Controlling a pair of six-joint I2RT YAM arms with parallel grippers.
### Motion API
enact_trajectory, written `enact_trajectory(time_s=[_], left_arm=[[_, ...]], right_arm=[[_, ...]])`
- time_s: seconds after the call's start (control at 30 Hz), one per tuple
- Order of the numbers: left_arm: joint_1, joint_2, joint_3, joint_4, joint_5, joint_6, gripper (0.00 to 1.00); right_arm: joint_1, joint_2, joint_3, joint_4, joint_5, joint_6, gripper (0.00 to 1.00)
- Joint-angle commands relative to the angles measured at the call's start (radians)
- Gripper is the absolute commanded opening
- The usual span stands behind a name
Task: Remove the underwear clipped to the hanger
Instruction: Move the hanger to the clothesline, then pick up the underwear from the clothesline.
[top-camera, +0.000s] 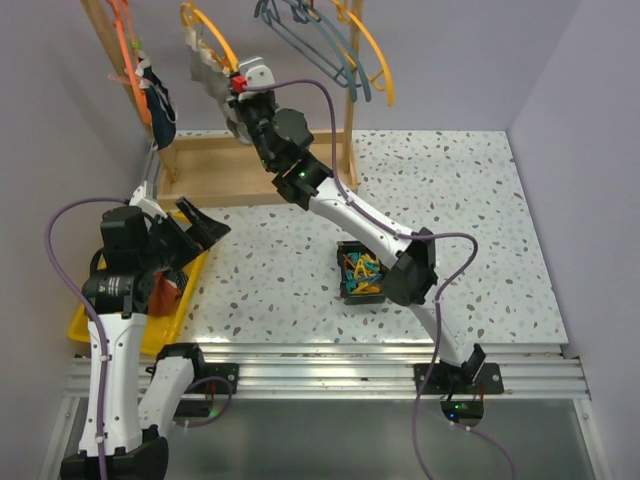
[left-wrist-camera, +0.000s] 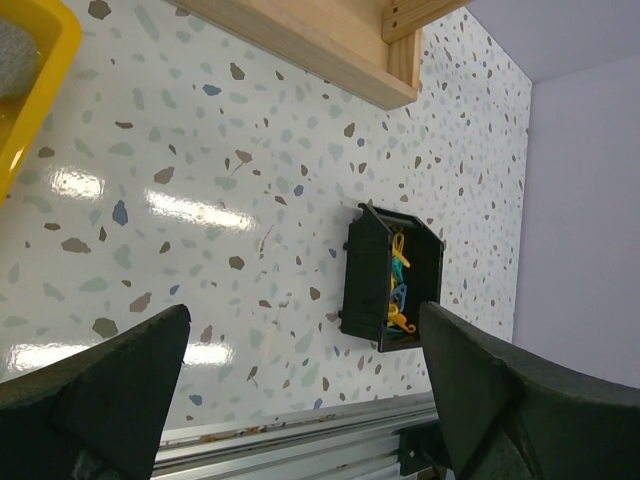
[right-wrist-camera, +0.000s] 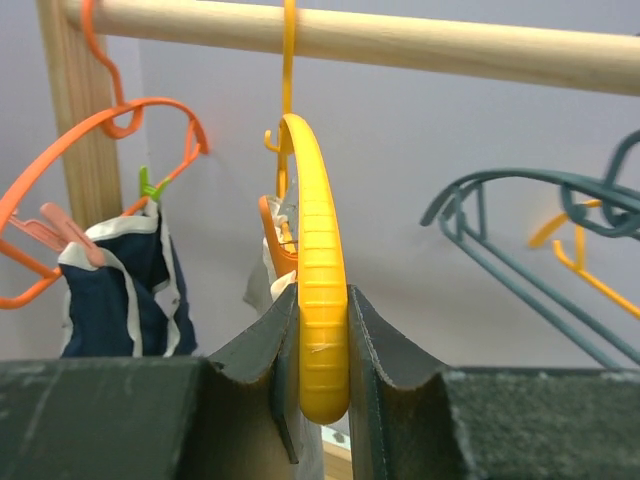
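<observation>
The right hand (right-wrist-camera: 322, 340) is clamped on the yellow hanger (right-wrist-camera: 318, 250) carrying clipped grey underwear (top-camera: 208, 66), navy underwear (right-wrist-camera: 120, 290) hangs on the orange hanger (right-wrist-camera: 150, 101) alongside, and the left hand (left-wrist-camera: 305, 320) gapes empty.

A speckled table (top-camera: 470, 200) carries a black box (left-wrist-camera: 362, 275) of what look like colourful clips (left-wrist-camera: 397, 285), well apart from a yellow tray (left-wrist-camera: 52, 45) at its left edge; a wooden frame (top-camera: 250, 165) stands behind.

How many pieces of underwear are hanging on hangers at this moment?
2. The navy underwear hangs on the orange hanger at the left; the pale grey underwear hangs on the yellow hanger that the right gripper clamps. Its arm may hide more.
</observation>
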Motion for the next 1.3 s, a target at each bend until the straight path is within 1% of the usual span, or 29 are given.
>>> enact_trajectory(time_s=[0.0,0.13,0.2,0.3,0.4,0.43,0.47,0.5,0.53,0.6,0.63,0.67,0.77,0.87,1.03,1.17,1.27], left_arm=[[-0.008,0.004,0.026,0.054,0.005,-0.004,1.00],[-0.008,0.009,0.031,0.063,0.003,-0.007,1.00],[-0.006,0.012,0.031,0.071,0.003,-0.010,1.00],[-0.008,0.018,0.029,0.079,0.006,-0.012,1.00],[-0.006,0.020,0.029,0.085,0.005,-0.013,1.00],[-0.008,0.020,0.029,0.090,0.006,-0.013,1.00],[-0.006,0.020,0.029,0.088,0.006,-0.013,1.00],[-0.008,0.020,0.029,0.090,0.006,-0.016,1.00],[-0.008,0.016,0.029,0.091,0.006,-0.016,1.00],[-0.006,0.013,0.028,0.094,0.009,-0.019,1.00],[-0.006,0.013,0.028,0.096,0.011,-0.019,1.00],[-0.006,0.013,0.028,0.099,0.016,-0.018,1.00],[-0.008,0.015,0.028,0.105,0.023,-0.022,1.00],[-0.008,0.013,0.026,0.108,0.031,-0.024,1.00],[-0.015,0.010,0.032,0.105,0.034,-0.022,1.00],[-0.020,0.004,0.037,0.096,0.033,-0.018,1.00],[-0.022,0.000,0.043,0.087,0.029,-0.013,1.00]], right_arm=[[-0.002,-0.144,-0.035,0.061,0.158,-0.079,0.00],[-0.001,-0.245,-0.231,0.102,0.247,-0.106,0.00],[-0.003,-0.282,-0.266,0.096,0.272,-0.112,0.00],[-0.003,-0.335,-0.319,0.035,0.231,-0.080,0.00],[-0.005,-0.395,-0.370,-0.064,0.160,-0.016,0.00],[-0.003,-0.405,-0.382,-0.131,0.143,-0.001,0.00],[-0.005,-0.417,-0.385,-0.167,0.143,0.019,0.03],[-0.005,-0.428,-0.382,-0.205,0.132,0.065,0.11],[-0.006,-0.428,-0.367,-0.308,0.132,0.082,0.26],[-0.006,-0.420,-0.320,-0.434,0.138,0.131,0.42],[-0.006,-0.406,-0.268,-0.539,0.146,0.145,0.49],[-0.006,-0.406,-0.252,-0.578,0.148,0.156,0.58],[-0.008,-0.429,-0.258,-0.634,0.100,0.179,0.69],[-0.014,-0.431,-0.250,-0.651,0.045,0.182,0.74],[-0.035,-0.365,-0.108,-0.707,0.028,0.191,0.76],[-0.041,-0.308,-0.027,-0.703,-0.002,0.190,0.78],[-0.051,-0.242,0.067,-0.723,-0.026,0.220,0.78]])
